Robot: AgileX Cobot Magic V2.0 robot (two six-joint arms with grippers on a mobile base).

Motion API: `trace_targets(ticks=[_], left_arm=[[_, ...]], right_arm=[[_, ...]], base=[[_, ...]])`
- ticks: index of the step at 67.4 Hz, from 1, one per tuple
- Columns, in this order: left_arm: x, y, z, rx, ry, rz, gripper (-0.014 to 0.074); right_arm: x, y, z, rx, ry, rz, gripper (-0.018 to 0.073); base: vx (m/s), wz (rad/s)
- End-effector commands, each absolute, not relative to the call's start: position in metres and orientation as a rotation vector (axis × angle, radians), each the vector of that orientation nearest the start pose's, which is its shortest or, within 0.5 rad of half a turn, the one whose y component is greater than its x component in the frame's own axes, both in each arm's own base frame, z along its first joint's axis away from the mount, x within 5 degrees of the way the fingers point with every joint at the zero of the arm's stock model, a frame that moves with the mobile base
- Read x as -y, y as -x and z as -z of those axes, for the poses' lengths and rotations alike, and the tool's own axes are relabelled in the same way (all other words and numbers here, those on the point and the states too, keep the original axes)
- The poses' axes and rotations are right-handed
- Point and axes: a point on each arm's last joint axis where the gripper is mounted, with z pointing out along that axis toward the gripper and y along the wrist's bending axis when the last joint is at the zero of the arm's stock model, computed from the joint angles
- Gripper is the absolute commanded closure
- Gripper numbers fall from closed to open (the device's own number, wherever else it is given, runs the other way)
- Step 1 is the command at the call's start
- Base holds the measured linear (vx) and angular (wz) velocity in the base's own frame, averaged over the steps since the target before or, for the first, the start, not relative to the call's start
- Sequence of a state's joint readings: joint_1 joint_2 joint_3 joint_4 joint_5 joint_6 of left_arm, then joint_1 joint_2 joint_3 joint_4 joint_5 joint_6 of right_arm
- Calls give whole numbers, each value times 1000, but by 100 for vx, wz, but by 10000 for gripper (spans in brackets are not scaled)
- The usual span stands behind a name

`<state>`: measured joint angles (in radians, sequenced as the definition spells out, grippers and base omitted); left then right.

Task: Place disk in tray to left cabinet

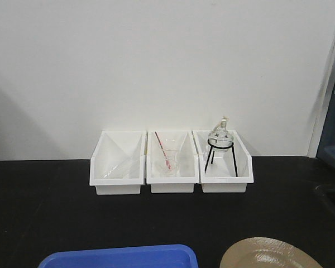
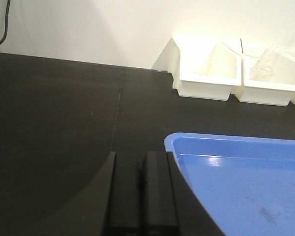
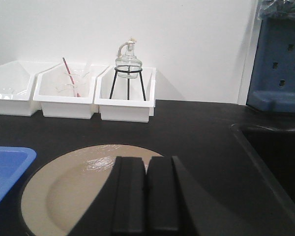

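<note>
Counter (image 1: pixel 44 212): black, fills the lower field, with a white wall behind. The left cabinet is out of view in every camera.

Tray (image 1: pixel 117 249): blue and empty, at the near edge of the counter, left of centre.

Disk (image 1: pixel 268 254): lies flat on the counter just right of the tray, with a narrow strip of counter between them. It is not yet in the tray.

Bins (image 1: pixel 172 186): three white ones in a row at the wall, well apart from the tray and disk. The right bin holds a glass flask (image 1: pixel 219 135) on a wire stand.

Left gripper (image 2: pixel 140 158): jaws pressed pad to pad, nothing held, low beside the tray's left edge.

Right gripper (image 3: pixel 146 161): also closed and empty, by the right edge of the disk.

Judgement: the task is at its start, and lifting the disk looks like the first step.

Risks:
- The disk is shallow and sits flush on the counter. Jaws would have to open and catch the thin rim, and a poor bite could push it along the counter or into the tray wall.
- The disk is nearly as wide as the tray. Set down off-centre, it could perch on the rim and tip.
- Carrying the tray tilted could let the glazed disk slide out.
</note>
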<state>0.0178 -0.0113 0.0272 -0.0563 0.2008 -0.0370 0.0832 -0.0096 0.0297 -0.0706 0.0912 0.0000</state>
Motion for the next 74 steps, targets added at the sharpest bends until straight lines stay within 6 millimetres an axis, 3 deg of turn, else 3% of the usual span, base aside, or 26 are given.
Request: trace_targets(ticks=[1,17,25,37,48,55,61,62,74], left_arm=[[0,-57,-189,-1617,91,70,603],[0,-57,-189,-1611,91,69,603],[0,-57,-189,-1617,91,69,603],[0,-57,-189,-1617,91,69,603],[0,-57,-189,-1617,91,69,603],[0,-57,-189,-1617,91,69,603],[0,-57,-189,-1617,91,69,603],[0,-57,-189,-1617,91,69,603],[0,-57,-190,-1603,91,69,603]], right_arm=[[-4,-57,-196,-1518,122,1,565],[-4,-57,-197,-1514,122,1,565],[-5,-56,-205,-1424,113,-11,565],[-4,-45,-255,-1265,101,-13,563],[0,-38,-311,-1441,136,81,563],[5,-47,-340,-1587,139,159,561],[5,-62,-364,-1607,149,192,561],[3,-79,-379,-1590,171,208,560],[-1,-103,-380,-1590,148,142,560]], base=[[0,0],[0,0],[0,0],[0,0],[0,0],[0,0],[0,0],[0,0],[0,0]])
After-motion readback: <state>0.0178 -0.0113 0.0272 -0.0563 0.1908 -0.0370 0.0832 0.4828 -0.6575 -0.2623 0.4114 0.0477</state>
